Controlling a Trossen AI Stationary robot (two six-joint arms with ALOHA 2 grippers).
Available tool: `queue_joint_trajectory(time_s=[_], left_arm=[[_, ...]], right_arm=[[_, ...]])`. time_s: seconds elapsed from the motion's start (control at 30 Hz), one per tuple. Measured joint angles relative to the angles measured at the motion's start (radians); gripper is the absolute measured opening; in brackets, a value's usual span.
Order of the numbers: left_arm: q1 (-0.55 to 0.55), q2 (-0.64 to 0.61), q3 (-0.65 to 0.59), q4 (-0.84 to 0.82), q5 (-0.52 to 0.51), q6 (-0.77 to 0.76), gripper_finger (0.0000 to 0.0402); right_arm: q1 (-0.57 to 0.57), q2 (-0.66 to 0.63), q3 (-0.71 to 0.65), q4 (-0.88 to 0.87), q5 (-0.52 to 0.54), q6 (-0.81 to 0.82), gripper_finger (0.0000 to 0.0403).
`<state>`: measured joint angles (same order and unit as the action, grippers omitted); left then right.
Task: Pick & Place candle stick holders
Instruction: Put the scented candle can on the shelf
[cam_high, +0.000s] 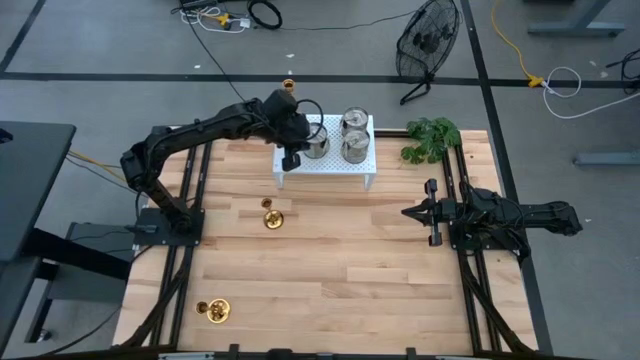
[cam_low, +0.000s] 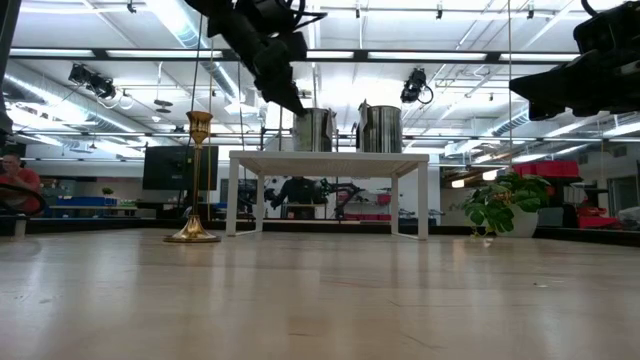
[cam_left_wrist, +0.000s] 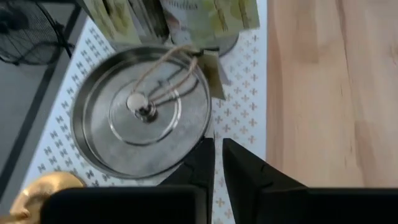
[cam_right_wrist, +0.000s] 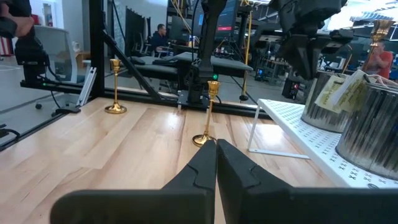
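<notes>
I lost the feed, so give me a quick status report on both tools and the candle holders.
Left tool at the white rack, nearly shut, empty, beside a silver canister. Right tool shut, parked right. Two gold holders on table. Nothing blocking.

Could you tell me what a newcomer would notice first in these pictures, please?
Most striking is the left claw hanging over the white rack at the table's far edge, shut beside a silver canister. Two gold holders stand on the wooden table nearer the front, and the right claw waits shut at the right side.
</notes>
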<state>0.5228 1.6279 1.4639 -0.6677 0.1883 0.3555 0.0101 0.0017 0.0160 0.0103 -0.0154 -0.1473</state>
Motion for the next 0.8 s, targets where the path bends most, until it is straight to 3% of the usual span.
queue_joint_trajectory(time_s=[0.3,0.57,0.8], left_arm=[[0.0,0.002,0.0,0.058,0.0,0.03,0.0032],[0.001,0.002,0.0,-0.044,-0.004,0.09,0.0032],[0.019,0.002,0.0,-0.054,-0.118,0.162,0.0032]], right_arm=[[0.0,0.0,0.0,0.0,0.0,0.0,0.0017],[0.0,0.0,0.0,0.0,0.0,0.0,0.0017],[0.0,0.0,0.0,0.0,0.0,0.0,0.0017]])
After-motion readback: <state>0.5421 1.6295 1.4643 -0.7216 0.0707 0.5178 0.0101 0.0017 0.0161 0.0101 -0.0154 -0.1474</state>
